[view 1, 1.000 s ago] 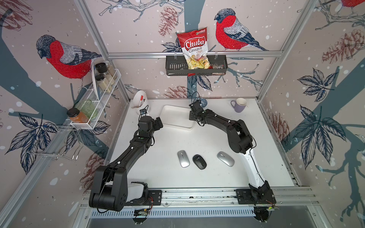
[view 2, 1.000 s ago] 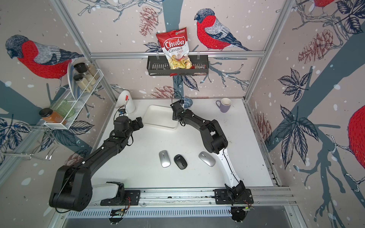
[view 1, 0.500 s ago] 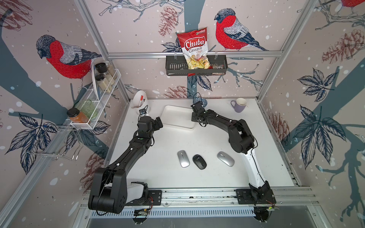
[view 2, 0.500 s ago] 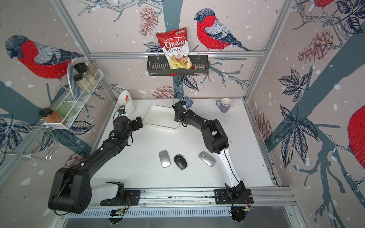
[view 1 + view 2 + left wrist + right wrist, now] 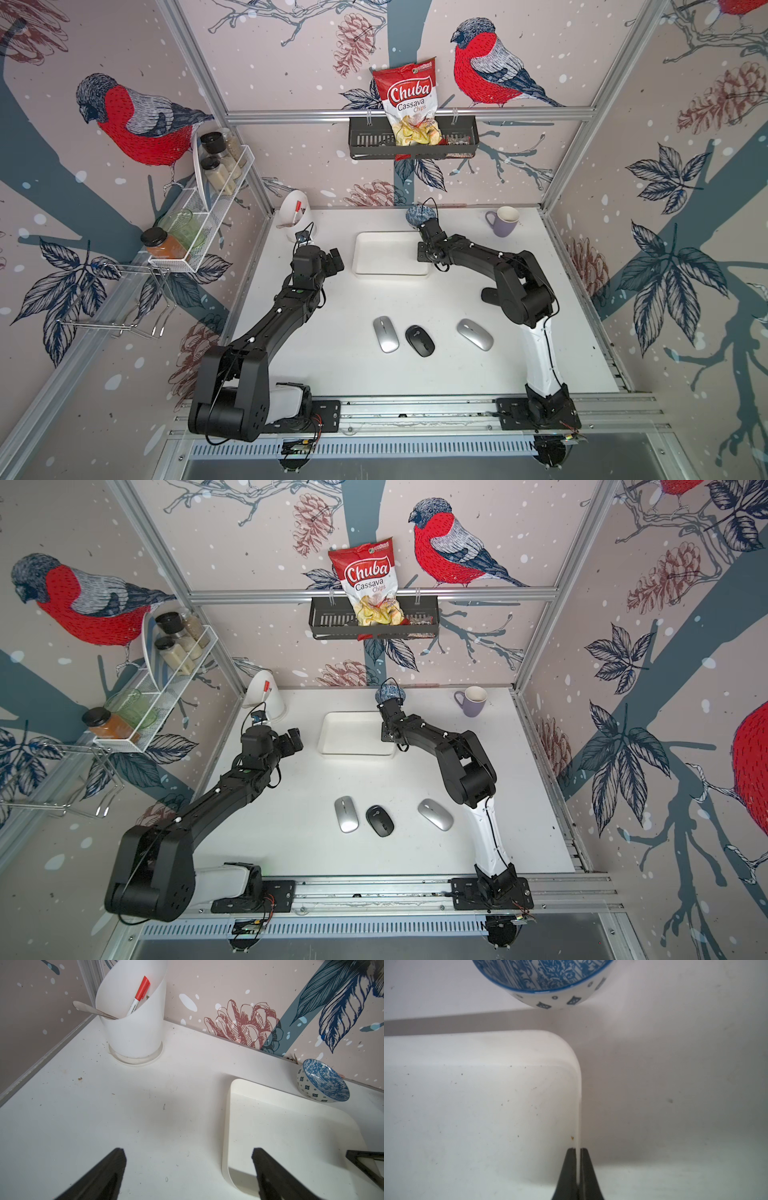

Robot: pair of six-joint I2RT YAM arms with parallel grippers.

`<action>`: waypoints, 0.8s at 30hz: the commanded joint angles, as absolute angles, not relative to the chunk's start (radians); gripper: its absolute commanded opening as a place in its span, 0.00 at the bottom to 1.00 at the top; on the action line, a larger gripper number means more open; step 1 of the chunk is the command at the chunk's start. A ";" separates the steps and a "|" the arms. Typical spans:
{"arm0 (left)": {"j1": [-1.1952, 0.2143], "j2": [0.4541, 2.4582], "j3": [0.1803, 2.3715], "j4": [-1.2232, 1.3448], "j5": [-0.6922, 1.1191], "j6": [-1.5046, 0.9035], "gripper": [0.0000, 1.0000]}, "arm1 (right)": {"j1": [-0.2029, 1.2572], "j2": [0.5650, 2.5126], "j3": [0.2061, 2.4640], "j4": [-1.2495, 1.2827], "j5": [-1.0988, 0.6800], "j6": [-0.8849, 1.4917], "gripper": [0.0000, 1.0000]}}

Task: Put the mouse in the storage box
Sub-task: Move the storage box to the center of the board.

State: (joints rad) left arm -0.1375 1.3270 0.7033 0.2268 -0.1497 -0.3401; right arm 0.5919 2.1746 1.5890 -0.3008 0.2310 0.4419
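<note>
Compared with the earlier frame, the right gripper (image 5: pixel 576 1165) has closed and now pinches the thin rim of the storage box (image 5: pixel 390 254) on the box's 3 o'clock side, just short of the blue patterned bowl (image 5: pixel 420 216) at 12 o'clock. Both arms show only slight shifts. The left gripper (image 5: pixel 188 1167) hovers with jaws spread wide and empty beside the box's 9 o'clock edge, near the white utensil holder (image 5: pixel 133 1022). In both top views the box interior holds nothing. Three mice lie near the 6 o'clock edge of the table (image 5: pixel 332 365): silver mouse (image 5: pixel 386 334), black mouse (image 5: pixel 419 340) and second silver mouse (image 5: pixel 475 334). Judged progress: no mouse is placed; every pick and transfer remains.
</note>
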 commanded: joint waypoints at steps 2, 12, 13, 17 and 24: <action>-0.138 1.373 0.755 0.203 -0.087 -0.332 0.97 | 0.567 2.078 1.475 -0.256 0.260 0.374 0.01; -0.169 1.386 0.700 0.282 -0.037 -0.334 0.97 | 0.513 1.903 1.212 -0.175 0.217 0.294 0.00; -0.174 1.383 0.692 0.292 -0.038 -0.325 0.97 | 0.519 1.897 1.198 -0.171 0.221 0.262 0.00; -0.183 1.373 0.650 0.326 -0.035 -0.297 0.97 | 0.519 1.867 1.123 -0.142 0.237 0.221 0.00; -0.184 1.364 0.582 0.392 -0.009 -0.289 0.97 | 0.488 1.847 1.075 -0.116 0.244 0.247 0.00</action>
